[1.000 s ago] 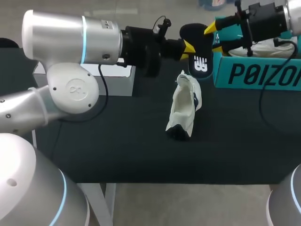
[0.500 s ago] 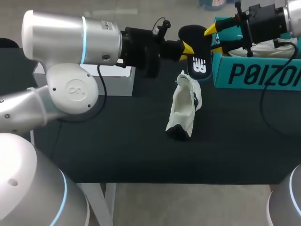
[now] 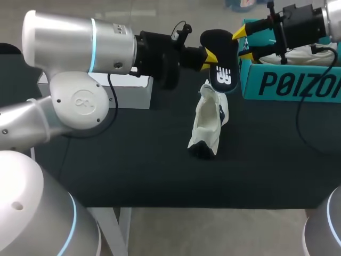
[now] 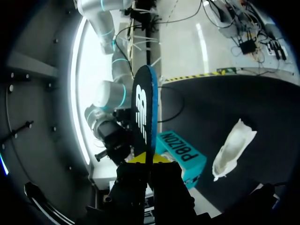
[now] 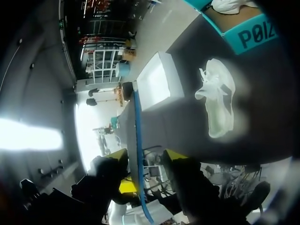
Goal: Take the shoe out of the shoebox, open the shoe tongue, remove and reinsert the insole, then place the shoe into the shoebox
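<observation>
So nearest me the shoe (image 3: 208, 125) lies on the worktop (image 3: 133, 160), out of its box and emptied, its insole (image 3: 221, 58) upright above it, clamped in my left gripper (image 3: 211, 55), my right gripper (image 3: 242, 44) spread apart astride its edge, and the shoebox (image 3: 287, 85) behind; reinserting and boxing remain.

Table (image 3: 133, 170) covered in black cloth. A white shoe (image 3: 209, 125) lies near its middle, well apart from the other items. A teal shoebox (image 3: 287, 82) stands at the far right and a white box (image 3: 130, 88) at the far left.
</observation>
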Robot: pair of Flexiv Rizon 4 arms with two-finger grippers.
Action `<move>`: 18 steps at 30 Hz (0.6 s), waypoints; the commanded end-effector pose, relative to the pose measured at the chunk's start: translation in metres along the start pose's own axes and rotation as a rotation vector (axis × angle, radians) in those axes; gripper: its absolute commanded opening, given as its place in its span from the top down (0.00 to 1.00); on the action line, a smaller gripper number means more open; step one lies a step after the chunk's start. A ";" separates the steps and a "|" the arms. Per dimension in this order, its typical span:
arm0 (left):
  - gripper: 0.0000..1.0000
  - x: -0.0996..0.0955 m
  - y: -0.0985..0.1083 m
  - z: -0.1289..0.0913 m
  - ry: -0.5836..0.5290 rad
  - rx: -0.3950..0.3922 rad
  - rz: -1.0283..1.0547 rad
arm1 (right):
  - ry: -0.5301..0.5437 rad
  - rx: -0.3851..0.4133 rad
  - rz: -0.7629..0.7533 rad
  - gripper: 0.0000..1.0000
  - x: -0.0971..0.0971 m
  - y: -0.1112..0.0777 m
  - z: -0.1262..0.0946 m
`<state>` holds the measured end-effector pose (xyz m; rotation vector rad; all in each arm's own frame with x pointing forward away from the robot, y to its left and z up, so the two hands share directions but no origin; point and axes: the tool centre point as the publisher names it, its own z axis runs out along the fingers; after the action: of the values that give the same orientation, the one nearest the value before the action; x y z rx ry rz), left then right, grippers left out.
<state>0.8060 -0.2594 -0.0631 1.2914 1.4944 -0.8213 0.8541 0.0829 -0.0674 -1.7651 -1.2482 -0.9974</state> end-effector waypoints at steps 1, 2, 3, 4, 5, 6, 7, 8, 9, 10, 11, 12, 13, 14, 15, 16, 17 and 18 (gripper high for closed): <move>1.00 0.001 0.000 -0.002 0.007 -0.001 0.000 | -0.001 -0.003 0.000 0.50 0.001 0.000 0.001; 1.00 0.001 0.000 -0.002 0.008 -0.001 0.000 | -0.002 -0.002 0.000 0.50 0.001 0.000 0.001; 1.00 0.002 0.000 -0.002 0.010 -0.002 0.001 | -0.001 -0.001 0.000 0.50 0.001 0.000 0.002; 1.00 0.002 -0.001 -0.002 0.011 -0.002 0.002 | -0.001 0.001 -0.001 0.51 0.001 0.000 0.002; 1.00 0.003 0.000 -0.003 0.012 -0.002 0.001 | -0.001 0.002 -0.002 0.51 0.002 0.001 0.002; 1.00 0.003 0.000 -0.003 0.013 -0.003 0.001 | -0.002 0.002 -0.002 0.51 0.002 0.001 0.002; 1.00 0.003 0.000 -0.003 0.014 -0.003 0.000 | -0.004 0.003 -0.003 0.51 0.002 0.001 0.002; 1.00 0.004 0.000 -0.003 0.015 -0.003 0.001 | -0.010 0.004 -0.003 0.51 0.003 0.001 0.002; 1.00 0.004 0.000 -0.004 0.017 -0.003 0.002 | -0.025 0.000 0.000 0.51 0.003 0.001 0.002; 1.00 0.004 -0.001 -0.004 0.020 -0.002 0.004 | -0.056 -0.014 0.003 0.50 0.003 0.002 0.002; 1.00 0.005 0.000 -0.005 0.026 -0.002 0.008 | -0.118 -0.044 0.004 0.51 0.003 0.001 0.001; 1.00 0.006 0.000 -0.005 0.032 -0.002 0.015 | -0.170 -0.066 0.008 0.46 0.004 0.001 0.000; 1.00 0.009 0.000 -0.006 0.048 -0.004 0.030 | -0.274 -0.103 0.010 0.27 0.006 0.001 -0.002; 1.00 0.012 0.001 -0.007 0.061 -0.004 0.046 | -0.342 -0.117 0.018 0.19 0.008 0.001 -0.005; 1.00 0.015 0.001 -0.008 0.071 -0.004 0.051 | -0.416 -0.143 0.023 0.19 0.012 0.000 -0.010; 1.00 0.017 0.001 -0.008 0.073 -0.004 0.051 | -0.484 -0.177 0.022 0.04 0.016 -0.001 -0.015; 1.00 0.019 0.001 -0.008 0.078 -0.004 0.052 | -0.557 -0.195 0.027 0.00 0.021 -0.003 -0.019; 1.00 0.021 0.001 -0.008 0.080 -0.005 0.055 | -0.613 -0.220 0.027 0.00 0.026 -0.005 -0.023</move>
<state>0.8078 -0.2501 -0.0818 1.3621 1.5087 -0.7448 0.8581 0.0774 -0.0587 -1.9407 -1.3094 -0.9446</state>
